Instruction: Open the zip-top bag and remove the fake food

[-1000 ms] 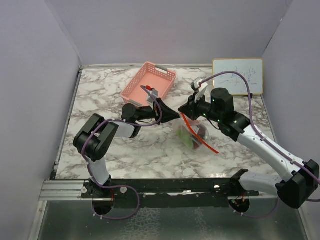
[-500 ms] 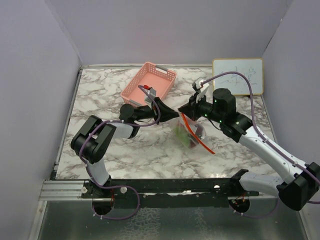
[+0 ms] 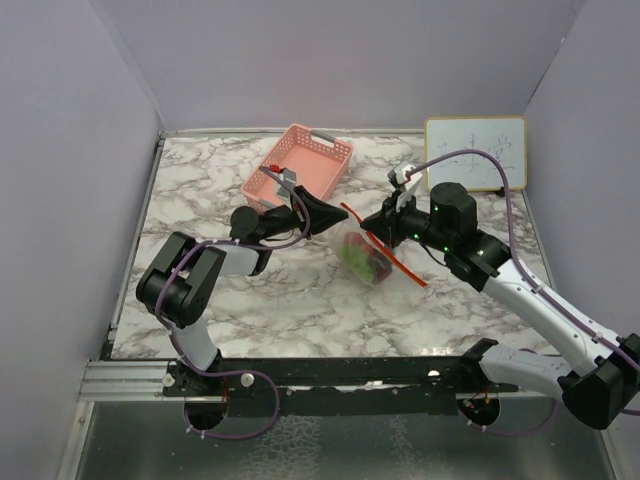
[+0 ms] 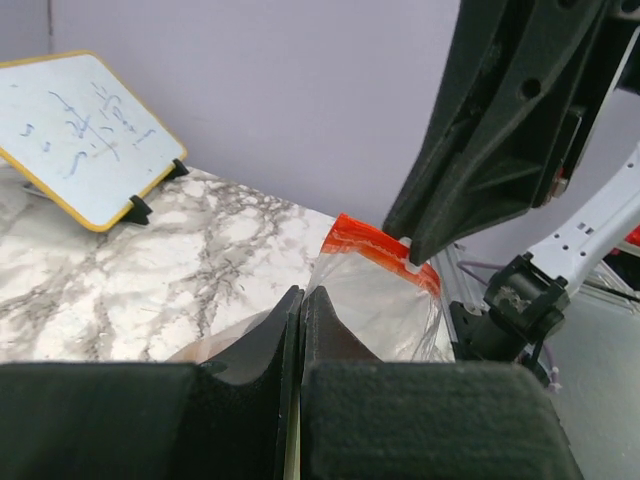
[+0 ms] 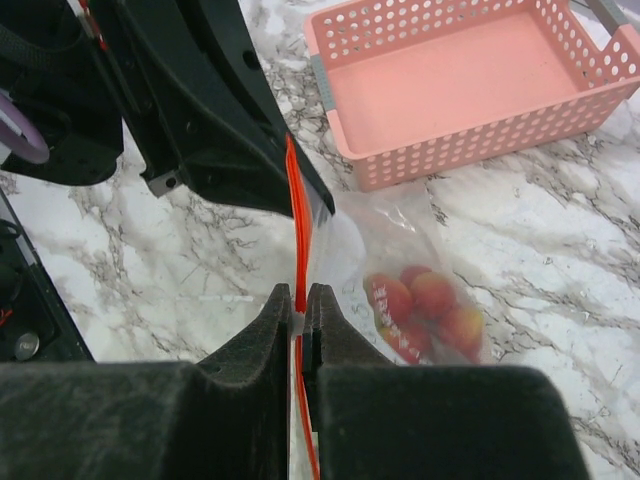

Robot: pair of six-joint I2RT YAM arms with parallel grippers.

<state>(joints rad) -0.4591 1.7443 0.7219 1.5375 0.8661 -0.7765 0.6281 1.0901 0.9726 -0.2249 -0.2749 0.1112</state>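
Observation:
The zip-top bag point(image 3: 365, 257) hangs between both grippers just above the marble table, its red-orange zip strip point(image 3: 385, 250) stretched slantwise. The fake food point(image 3: 362, 262), red round pieces and some green, sits inside the bag's low end; the right wrist view shows the red pieces point(image 5: 425, 310) through the plastic. My left gripper point(image 3: 338, 215) is shut on the bag's clear edge point(image 4: 375, 300) near the strip's far end. My right gripper point(image 3: 377, 228) is shut on the zip strip point(image 5: 302, 250). Whether the bag's mouth is parted I cannot tell.
The pink mesh basket point(image 3: 300, 160) stands just behind the left gripper and looks empty in the right wrist view point(image 5: 460, 80). A small whiteboard point(image 3: 475, 152) leans at the back right. Purple walls close in the table on three sides.
The left gripper has moved slightly left and towards the basket, carrying the bag with it. The bag now hangs higher, with the zip strip pulled tighter.

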